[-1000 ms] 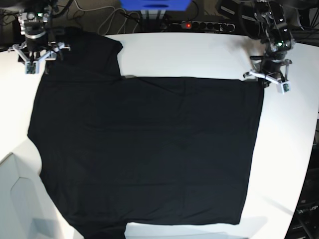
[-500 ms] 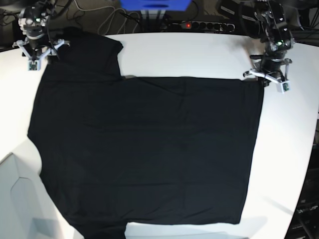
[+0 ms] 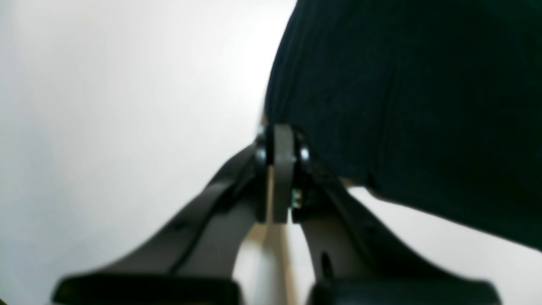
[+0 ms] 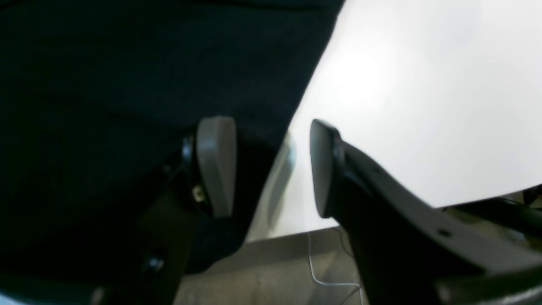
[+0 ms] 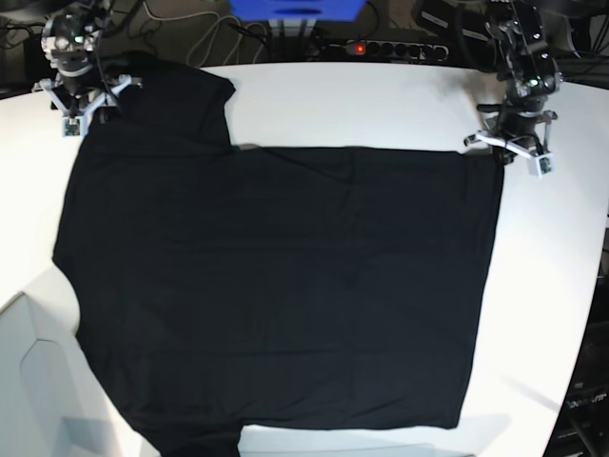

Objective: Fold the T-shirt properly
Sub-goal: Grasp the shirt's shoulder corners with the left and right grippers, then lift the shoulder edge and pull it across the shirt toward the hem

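Note:
The black T-shirt [image 5: 276,286] lies spread flat on the white table [image 5: 381,105], one sleeve reaching toward the far left corner. My left gripper [image 5: 509,145] sits at the shirt's far right corner. In the left wrist view its pads [image 3: 281,169] are pressed together, shut, right at the cloth's edge [image 3: 423,106]; the shirt's corner is pinched between them. My right gripper [image 5: 84,95] hovers by the far left sleeve. It stands open [image 4: 269,169], one finger [image 4: 216,165] over the shirt's edge [image 4: 127,84], the other over bare table.
A power strip [image 5: 381,46] with a red light, a blue box [image 5: 295,9] and cables sit behind the table. The table's edge curves in at the near left [image 5: 29,286] and runs down the right side [image 5: 601,286]. Floor shows below the right gripper.
The right arm has come down and shifted slightly inward, over the sleeve. The left arm and the shirt have stayed still.

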Available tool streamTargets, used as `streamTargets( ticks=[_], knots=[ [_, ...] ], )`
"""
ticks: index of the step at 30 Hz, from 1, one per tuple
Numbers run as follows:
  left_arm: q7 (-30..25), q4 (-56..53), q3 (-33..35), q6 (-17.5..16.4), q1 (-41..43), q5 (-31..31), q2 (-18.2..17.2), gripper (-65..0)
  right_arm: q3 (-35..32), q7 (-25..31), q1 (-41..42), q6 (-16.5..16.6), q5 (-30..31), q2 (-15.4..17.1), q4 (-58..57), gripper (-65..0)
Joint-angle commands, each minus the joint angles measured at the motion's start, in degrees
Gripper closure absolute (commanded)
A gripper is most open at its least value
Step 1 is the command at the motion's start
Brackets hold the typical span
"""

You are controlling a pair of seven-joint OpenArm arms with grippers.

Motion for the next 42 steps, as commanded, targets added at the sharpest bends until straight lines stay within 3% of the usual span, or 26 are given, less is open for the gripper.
streamTargets(
  ticks=[1, 11, 18, 26, 34, 39, 42],
  knots=[
    [-1.13, 0.85, -0.34, 0.09, -0.09, -0.18, -0.76, 0.0, -0.32, 0.65, -0.27, 0.83, 0.21, 0.41, 0.04, -29.1],
    [-1.13, 0.94, -0.34, 0.18, -0.09, -0.09, -0.76, 0.0, -2.26, 0.39, -0.54, 0.83, 0.21, 0.59, -1.9, -26.2],
    [-1.13, 0.94, -0.43, 0.18, -0.09, -0.09, -0.76, 0.0, -2.17, 0.3, -0.54, 0.83, 0.21, 0.85, -1.9, 0.0],
    [-1.22, 1.29, -0.43, 0.18, 0.79, -0.09, -0.76, 0.0, -1.73, 0.56, -0.54, 0.83, 0.21, 1.38, -0.84, 0.0],
    [-1.13, 1.38, -3.16, 0.18, 0.87, -0.09, -0.67, 0.0, 1.61, 0.3, -0.62, 1.27, 0.39, 1.38, 7.16, 0.0],
    [-1.13, 3.13, -3.24, 0.18, 2.11, -0.18, -0.67, 0.0, 4.78, 0.3, -0.36, 9.01, 0.39, 0.41, 9.97, 0.0],
    [-1.13, 5.68, -3.24, 0.18, 3.51, -0.18, -0.4, 0.0, 7.41, 0.74, -0.01, 11.91, 0.39, -1.0, 10.5, 0.0]
  ],
)
